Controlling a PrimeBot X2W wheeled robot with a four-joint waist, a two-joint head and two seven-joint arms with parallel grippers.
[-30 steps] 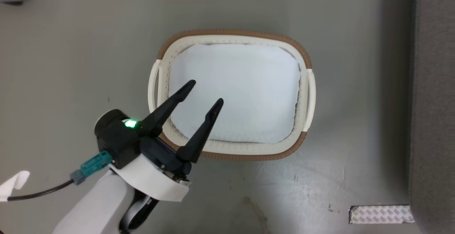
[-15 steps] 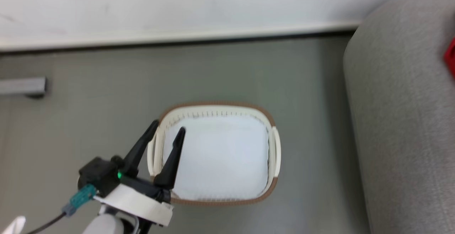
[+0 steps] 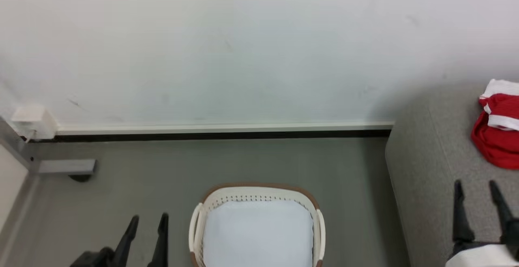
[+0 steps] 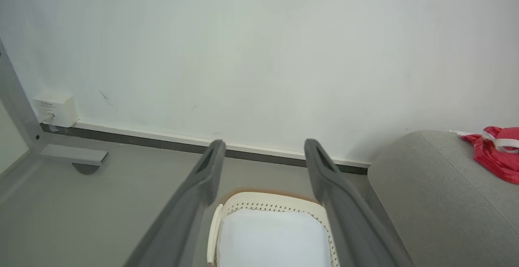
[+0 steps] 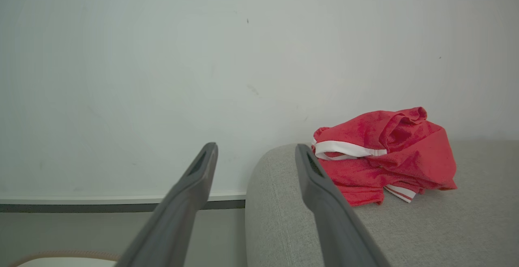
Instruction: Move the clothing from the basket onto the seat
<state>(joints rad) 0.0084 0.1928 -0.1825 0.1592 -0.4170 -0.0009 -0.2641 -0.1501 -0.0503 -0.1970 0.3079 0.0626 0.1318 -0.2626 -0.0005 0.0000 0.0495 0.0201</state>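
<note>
Head view, clothing (image 3: 496,137): we see a red heap with white trim lying on the seat (image 3: 425,186). The frame's right edge cuts it off, so we cannot count the garments.
Seat: grey upholstery, rounded left end in view, the rest cut off.
Basket (image 3: 255,196): stands on the floor (image 3: 121,157) left of the seat, white bottom showing. Its near part is cut off below.
Left gripper (image 3: 149,217): fingers spread wide, holding nothing, left of the basket. Its body is mostly cut off.
Right gripper (image 3: 475,184): fingers spread wide, holding nothing, over the seat, apart from the clothing.
Wall (image 3: 243,48): we make out a small white box (image 3: 32,119) at its foot.
</note>
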